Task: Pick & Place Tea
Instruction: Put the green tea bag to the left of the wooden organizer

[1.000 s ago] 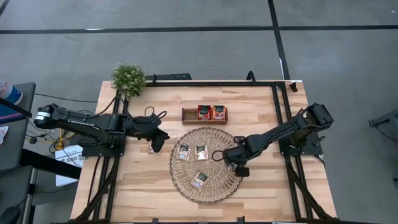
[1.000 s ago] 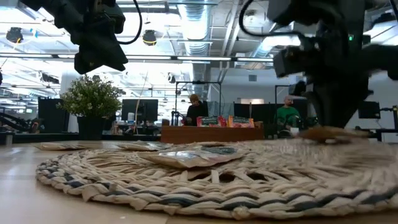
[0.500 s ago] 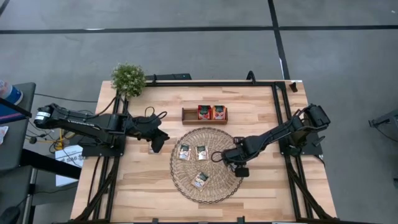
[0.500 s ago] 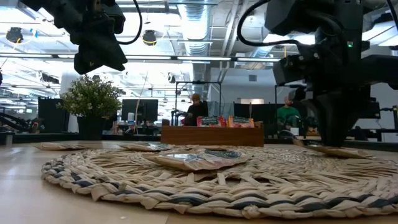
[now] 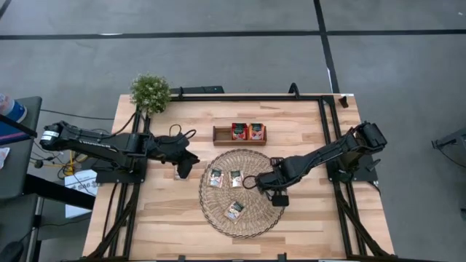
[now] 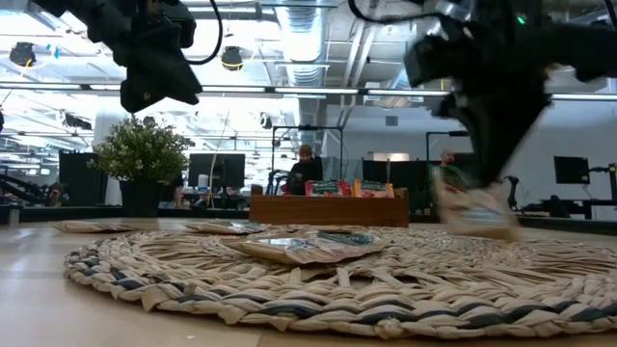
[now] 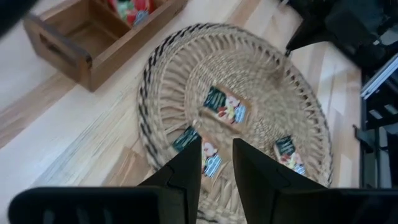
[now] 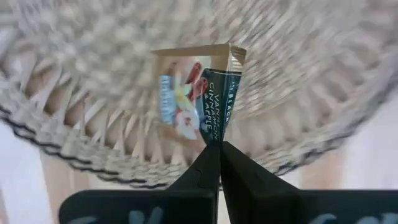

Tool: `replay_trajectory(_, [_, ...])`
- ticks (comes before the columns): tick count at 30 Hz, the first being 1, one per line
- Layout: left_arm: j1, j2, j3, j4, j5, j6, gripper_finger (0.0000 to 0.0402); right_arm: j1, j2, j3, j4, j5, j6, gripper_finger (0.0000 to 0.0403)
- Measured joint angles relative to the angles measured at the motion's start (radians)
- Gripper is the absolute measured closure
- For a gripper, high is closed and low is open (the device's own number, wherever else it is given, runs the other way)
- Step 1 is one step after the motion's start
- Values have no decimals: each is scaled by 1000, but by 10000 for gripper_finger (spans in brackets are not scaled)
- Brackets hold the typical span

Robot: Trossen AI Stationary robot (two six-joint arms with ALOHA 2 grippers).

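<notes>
— Big open office behind, screens and 2 people sitting far back, and up front the pale wooden table (image 5: 167, 211) with the potted plant (image 5: 150, 92) at its far left corner. How far along are they, do you reckon?

— Partway, I'd say. Start at the left: the left gripper (image 5: 183, 166) hangs over bare wood just beside the wicker mat (image 5: 251, 224), fingers parted slightly and nothing between them. It looks to be waiting.

— And on the mat?

— 3 tea sachets (image 5: 234, 178) lie flat there, 2 side by side toward the tray and 1 nearer the front edge. Those are left to do.

— The wooden tray (image 5: 222, 135) behind it?

— 2 red sachets stand in its middle and right compartments; the left compartment looks empty from above. So 2 are placed, as far as I can see.

— Then the right arm?

— The right gripper (image 5: 279, 193) is over the mat's right edge, its fingers pinched shut on 1 sachet (image 8: 198, 102), gripping it by a corner. From table height the sachet (image 6: 472, 210) hangs tilted, clear of the weave, so it's lifted off.

— So that 1 is mid-trip?

— I'd judge so: picked, not yet carried to the tray. That makes 2 in, 1 in the grip, 3 on the mat.
</notes>
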Motion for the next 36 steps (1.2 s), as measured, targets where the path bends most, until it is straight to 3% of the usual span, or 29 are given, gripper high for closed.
replay_trajectory(7, [0, 0, 0, 113, -2, 19, 318, -47, 0, 145, -33, 147, -25, 402])
replay_trajectory(12, [0, 0, 0, 167, 2, 47, 318, -106, 0, 221, -21, 179, -66, 402])
replay_trajectory(31, [2, 0, 0, 291, -28, 83, 318, -217, 10, 367, 195, 82, -215, 403])
replay_trajectory(36, [17, 11, 0, 353, -32, 82, 297, -217, 10, 369, 268, 41, -236, 403])
